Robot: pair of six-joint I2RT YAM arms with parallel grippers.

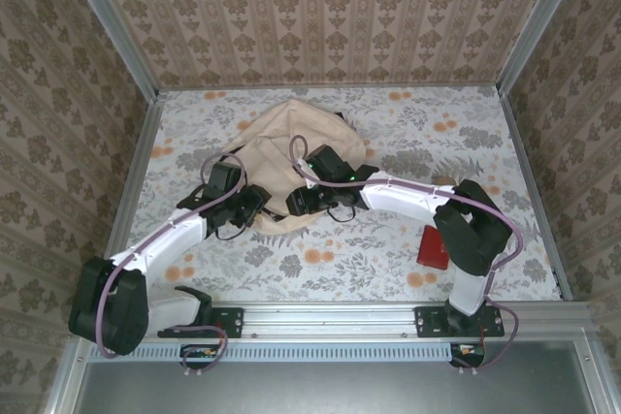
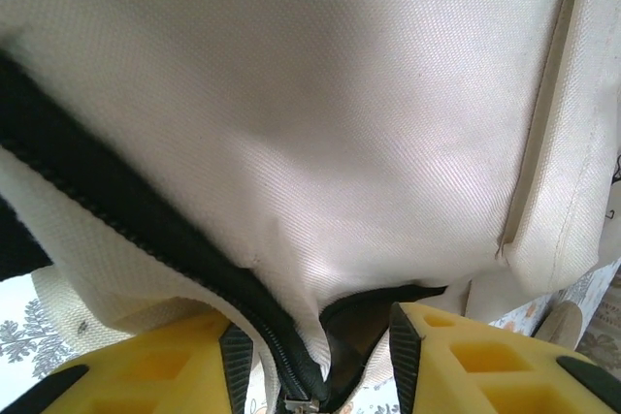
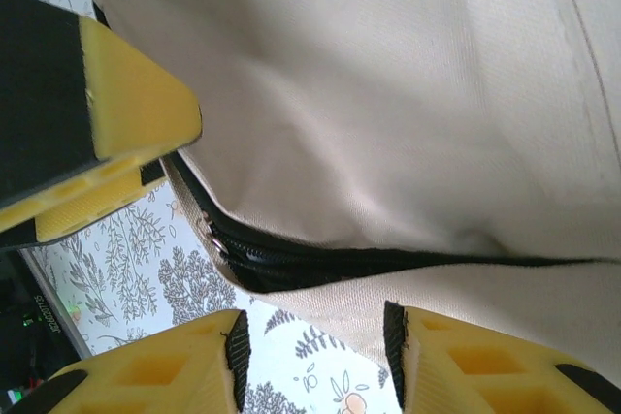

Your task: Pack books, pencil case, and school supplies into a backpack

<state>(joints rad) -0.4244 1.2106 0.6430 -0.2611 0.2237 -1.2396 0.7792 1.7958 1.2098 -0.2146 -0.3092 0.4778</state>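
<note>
The cream-beige backpack [image 1: 291, 138] lies slumped mid-table, its near edge under both grippers. My left gripper [image 1: 254, 207] is open. Between its pads [image 2: 236, 361] hang a fold of the backpack [image 2: 310, 113] and the dark zipper [image 2: 146, 215], with gaps on both sides. The right gripper [image 1: 296, 203] is also open, and the backpack's lower edge [image 3: 408, 302] reaches between its fingertips [image 3: 393, 341]. The zipper [image 3: 340, 264] is slightly parted above them, its metal pull [image 3: 215, 239] at the left end. The books are out of view.
A small red squarish pouch [image 1: 432, 245] lies on the floral tablecloth [image 1: 330, 259] by the right arm's base; I cannot tell whether it is the pencil case. The left gripper's yellow finger [image 3: 116, 123] sits close at the right wrist view's upper left. Patterned walls enclose the table.
</note>
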